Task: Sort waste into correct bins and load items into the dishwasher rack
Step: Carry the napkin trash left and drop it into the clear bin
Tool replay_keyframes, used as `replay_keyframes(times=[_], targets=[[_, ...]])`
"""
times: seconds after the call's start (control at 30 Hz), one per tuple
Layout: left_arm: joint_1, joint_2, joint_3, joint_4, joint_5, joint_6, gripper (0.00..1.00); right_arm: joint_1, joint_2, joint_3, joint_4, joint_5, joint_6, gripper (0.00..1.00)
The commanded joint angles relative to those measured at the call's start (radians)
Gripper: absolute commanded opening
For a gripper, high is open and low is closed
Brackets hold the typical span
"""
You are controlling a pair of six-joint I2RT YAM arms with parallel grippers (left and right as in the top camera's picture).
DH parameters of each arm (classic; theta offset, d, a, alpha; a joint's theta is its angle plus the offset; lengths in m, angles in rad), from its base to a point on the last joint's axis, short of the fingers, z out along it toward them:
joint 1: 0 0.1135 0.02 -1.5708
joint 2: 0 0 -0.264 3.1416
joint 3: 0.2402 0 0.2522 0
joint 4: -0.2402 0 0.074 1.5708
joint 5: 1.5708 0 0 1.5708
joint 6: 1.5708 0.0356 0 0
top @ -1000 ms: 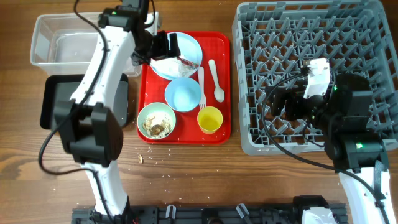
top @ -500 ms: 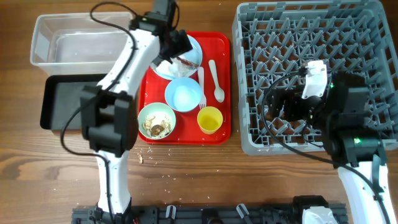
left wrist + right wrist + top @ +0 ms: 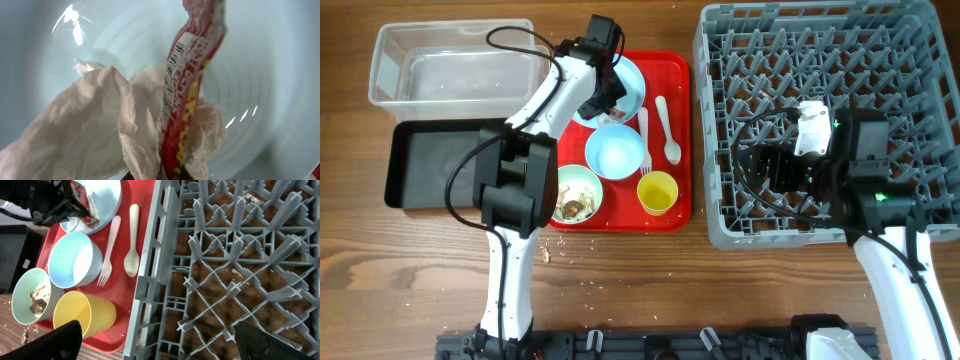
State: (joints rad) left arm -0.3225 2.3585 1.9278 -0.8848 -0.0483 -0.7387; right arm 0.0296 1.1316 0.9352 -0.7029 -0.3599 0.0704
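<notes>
My left gripper [image 3: 609, 96] is down on the pale blue plate [image 3: 634, 78] at the back of the red tray [image 3: 682, 130]. It is shut on the red-and-white wrapper [image 3: 192, 75] together with a fold of the crumpled white napkin [image 3: 100, 125]; only its dark fingertips [image 3: 131, 177] show at the bottom edge. On the tray also stand the blue bowl [image 3: 617, 152], the green bowl [image 3: 572, 193] holding food scraps, the yellow cup [image 3: 658, 192], the fork [image 3: 643, 140] and the spoon [image 3: 666, 125]. My right gripper [image 3: 760, 170] hangs open over the left part of the dishwasher rack [image 3: 820, 60].
The clear tub [image 3: 450, 65] stands at the back left, with the black tray [image 3: 430, 165] in front of it. Crumbs [image 3: 546, 255] lie on the wooden table near the red tray's front corner. The rack's grey wall [image 3: 150, 280] separates my right gripper from the tray.
My left gripper moved right over the plate, came down and shut on the wrapper and napkin. The right arm came down slightly over the rack, still open.
</notes>
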Motion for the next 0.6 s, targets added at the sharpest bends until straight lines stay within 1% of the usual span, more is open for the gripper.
replay_keyframes(times=[0.0,0.13,0.27,0.4,0.5,0.53,0.57], targets=[[0.011,-0.055,0.054,-0.008,0.027,0.056,0.04,-0.003,0.005,0.021,-0.001,-0.024,0.012,1.0],[0.028,-0.209,0.103,-0.058,0.024,0.08,0.04,-0.003,0.005,0.021,-0.001,-0.024,0.012,1.0],[0.091,-0.347,0.103,-0.12,0.01,0.08,0.04,-0.003,0.005,0.021,0.003,-0.024,0.012,1.0],[0.198,-0.346,0.101,-0.164,-0.086,0.08,0.04,-0.003,0.005,0.021,0.006,-0.024,0.012,1.0],[0.283,-0.286,0.101,-0.115,-0.173,0.08,0.04,-0.003,0.005,0.021,0.01,-0.024,0.012,1.0],[0.302,-0.261,0.101,-0.092,-0.174,0.081,0.07,-0.003,0.005,0.021,0.011,-0.023,0.011,1.0],[0.318,-0.234,0.101,-0.063,-0.174,0.081,0.2,-0.003,0.005,0.021,0.011,-0.023,0.012,1.0]])
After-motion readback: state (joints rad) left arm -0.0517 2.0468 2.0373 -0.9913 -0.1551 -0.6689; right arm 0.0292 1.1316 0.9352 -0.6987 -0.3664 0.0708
